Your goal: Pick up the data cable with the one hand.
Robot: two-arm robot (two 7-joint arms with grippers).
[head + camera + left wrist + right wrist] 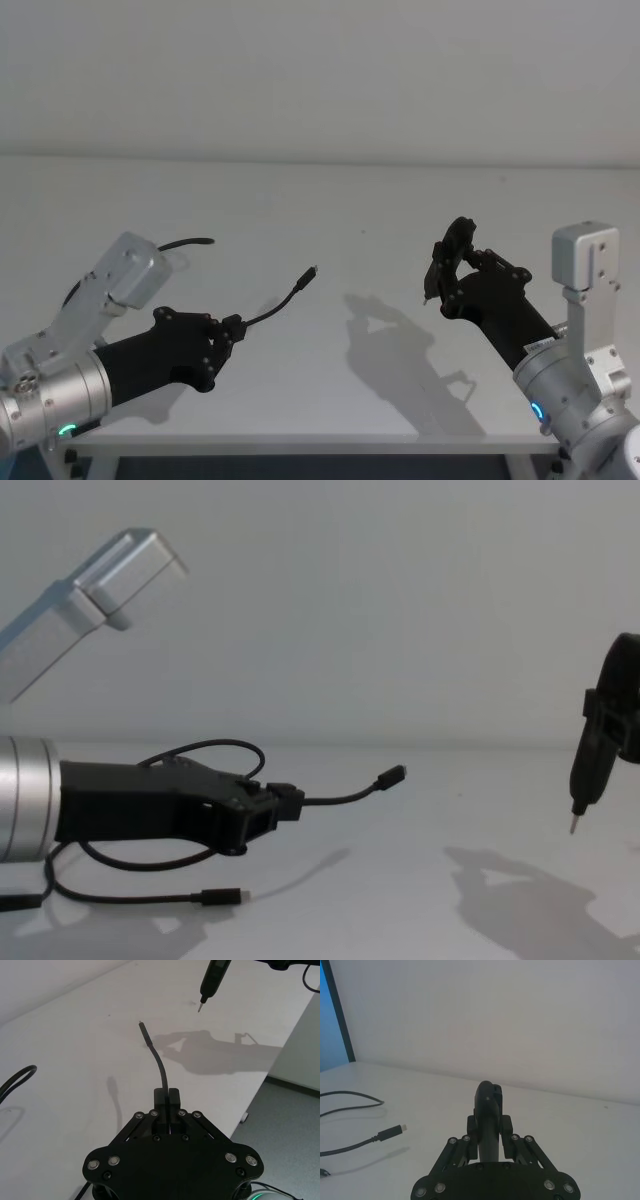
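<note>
Left gripper (238, 322), head view: reached in from the near left over the table (400, 200), jaws pinched on the data cable (298, 286) just behind one plug, so that end is raised.
Right gripper (465, 262), head view: held up at the near right, clamped on a slim pointed tool (433, 282); judged parked.
Cable, left wrist view: the held end is seen arching forward from between the fingers (159, 1097), its shadow cast apart on the table.
Cable, right wrist view: the plug end (390, 1133) is seen above its shadow; a loop also shows at the left.
Cable, chest view: loops (213, 743) are partly hidden behind the left gripper; how much slack is lifted cannot be told.
</note>
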